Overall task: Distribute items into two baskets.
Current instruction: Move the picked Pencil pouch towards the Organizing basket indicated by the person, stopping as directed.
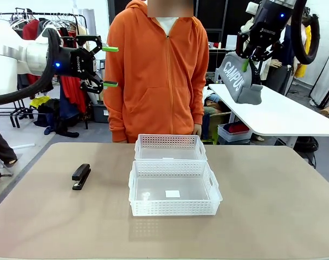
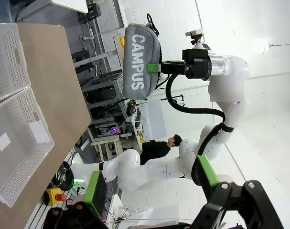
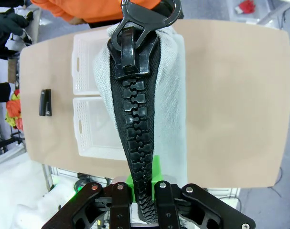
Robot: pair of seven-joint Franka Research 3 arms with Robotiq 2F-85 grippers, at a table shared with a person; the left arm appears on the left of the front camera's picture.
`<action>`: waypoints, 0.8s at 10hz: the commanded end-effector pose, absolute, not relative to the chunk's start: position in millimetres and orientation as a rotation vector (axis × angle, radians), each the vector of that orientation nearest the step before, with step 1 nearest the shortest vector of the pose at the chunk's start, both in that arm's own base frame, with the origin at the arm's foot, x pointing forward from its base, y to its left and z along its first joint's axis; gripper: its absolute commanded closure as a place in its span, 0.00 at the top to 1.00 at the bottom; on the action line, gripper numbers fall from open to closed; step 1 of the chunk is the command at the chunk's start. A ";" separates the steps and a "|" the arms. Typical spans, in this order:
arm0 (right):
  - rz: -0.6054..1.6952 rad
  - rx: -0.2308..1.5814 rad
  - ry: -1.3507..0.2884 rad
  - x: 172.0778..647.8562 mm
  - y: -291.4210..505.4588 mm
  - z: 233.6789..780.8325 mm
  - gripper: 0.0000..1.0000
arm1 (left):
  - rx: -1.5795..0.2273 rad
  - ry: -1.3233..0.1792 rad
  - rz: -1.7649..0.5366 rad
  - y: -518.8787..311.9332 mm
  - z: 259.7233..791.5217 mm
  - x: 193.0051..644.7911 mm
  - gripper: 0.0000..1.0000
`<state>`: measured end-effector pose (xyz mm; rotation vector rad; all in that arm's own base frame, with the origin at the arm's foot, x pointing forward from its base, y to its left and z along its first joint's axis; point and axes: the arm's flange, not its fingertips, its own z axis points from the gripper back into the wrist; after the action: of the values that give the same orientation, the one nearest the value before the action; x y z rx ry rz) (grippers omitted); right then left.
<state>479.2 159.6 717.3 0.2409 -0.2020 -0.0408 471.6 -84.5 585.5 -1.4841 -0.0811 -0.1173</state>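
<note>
Step in hand: transport of the pouch. The right gripper is clamped on it at the zipper edge and holds it high above the table, on the right side. The pouch hangs free, touching nothing else.

The left gripper hovers high on the left side, fingers apart, carrying nothing.

The two baskets stand at mid-table, long sides touching: the far basket next to the far edge, in front of the person, and the near basket just behind it on the robot's side. Both appear to hold no task item. The stapler lies flat on the table between the left edge and the near basket, apart from both.

Next move – judged from this layout:
- Bring the pouch over one basket, lengthwise along it.
- Lower it inside the rim before release; the soft body may sag or catch a wall.
- The stapler remains for the other basket – the left gripper is nearer to it.
</note>
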 end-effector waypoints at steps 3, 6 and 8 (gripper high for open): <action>-0.039 0.241 -0.204 474.7 160.3 717.3 0.00 | -1.485 -0.085 -0.119 -83.8 587.7 470.4 1.00; -0.039 0.241 -0.204 474.7 160.3 717.3 0.00 | -1.485 -0.085 -0.119 -83.8 587.7 470.4 1.00; -0.039 0.241 -0.204 474.7 160.3 717.3 0.00 | -1.485 -0.085 -0.119 -83.8 587.7 470.4 1.00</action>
<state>479.2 159.6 717.3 0.2409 -0.2020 -0.0408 471.6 -84.4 585.5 -1.4841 -0.0811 -0.1173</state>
